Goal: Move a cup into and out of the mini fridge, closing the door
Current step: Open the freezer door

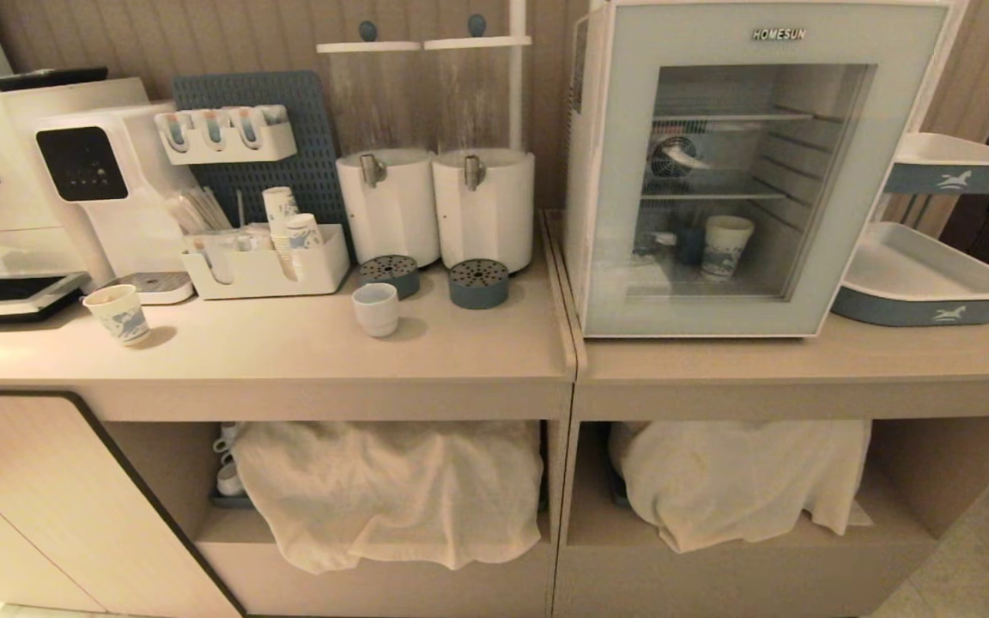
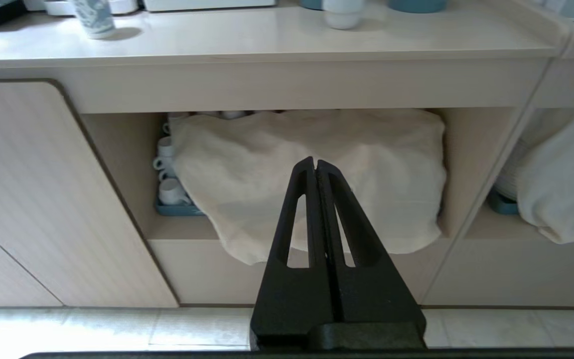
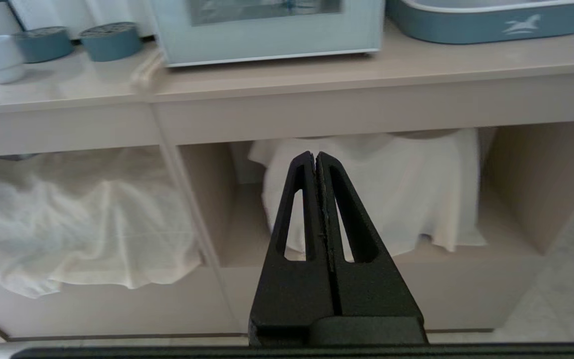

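My left hand (image 2: 315, 162) and right hand (image 3: 316, 155) are each closed, holding nothing. The cup (image 1: 375, 308) sits on the tabletop (image 1: 288, 352) up above them, left of the mini fridge (image 1: 752, 172), its door (image 1: 623, 189) closed

White cup (image 1: 375, 308) upright on counter, left of mini fridge (image 1: 743, 163); door (image 1: 623, 172) shut.

Two white drink dispensers (image 1: 434, 206) stood against the wall, beside a blue pegboard (image 1: 250, 137). A patterned paper cup (image 1: 119, 314) sat near the coffee machine (image 1: 5, 189). Cloths (image 1: 391, 489) draped the lower shelves; blue-sided trays (image 1: 924, 279) stood rightward.
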### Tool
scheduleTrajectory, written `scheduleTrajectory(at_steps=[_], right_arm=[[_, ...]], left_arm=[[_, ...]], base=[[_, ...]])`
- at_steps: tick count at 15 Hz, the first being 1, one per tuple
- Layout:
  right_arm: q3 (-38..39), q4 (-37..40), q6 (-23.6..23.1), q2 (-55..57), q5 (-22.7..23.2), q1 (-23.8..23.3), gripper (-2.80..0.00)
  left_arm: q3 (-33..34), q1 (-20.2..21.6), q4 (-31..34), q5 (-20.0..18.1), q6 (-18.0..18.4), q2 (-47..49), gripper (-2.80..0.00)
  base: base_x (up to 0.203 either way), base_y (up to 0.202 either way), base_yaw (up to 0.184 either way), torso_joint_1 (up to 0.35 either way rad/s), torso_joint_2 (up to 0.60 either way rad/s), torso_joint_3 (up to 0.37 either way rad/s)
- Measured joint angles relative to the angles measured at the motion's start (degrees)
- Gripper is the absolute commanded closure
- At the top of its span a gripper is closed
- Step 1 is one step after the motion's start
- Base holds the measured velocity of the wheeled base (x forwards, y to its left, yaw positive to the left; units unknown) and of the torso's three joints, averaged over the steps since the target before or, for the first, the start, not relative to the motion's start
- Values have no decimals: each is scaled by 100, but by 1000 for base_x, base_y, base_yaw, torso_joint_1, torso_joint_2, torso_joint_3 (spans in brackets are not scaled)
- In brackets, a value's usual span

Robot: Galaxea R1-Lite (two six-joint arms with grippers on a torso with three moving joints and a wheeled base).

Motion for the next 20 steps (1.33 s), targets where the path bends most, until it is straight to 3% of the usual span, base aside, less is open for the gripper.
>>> scheduleTrajectory(at_steps=[15, 20], right_arm=[[0, 0, -1, 0, 1, 0, 0], [0, 5, 0, 0, 1, 0, 0]], left_arm=[[0, 0, -2, 3, -5, 0, 0], [0, -5, 0, 4, -15, 0, 0]], base=[[0, -190, 0, 3, 2, 2], [0, -21, 0, -1, 0, 1]])
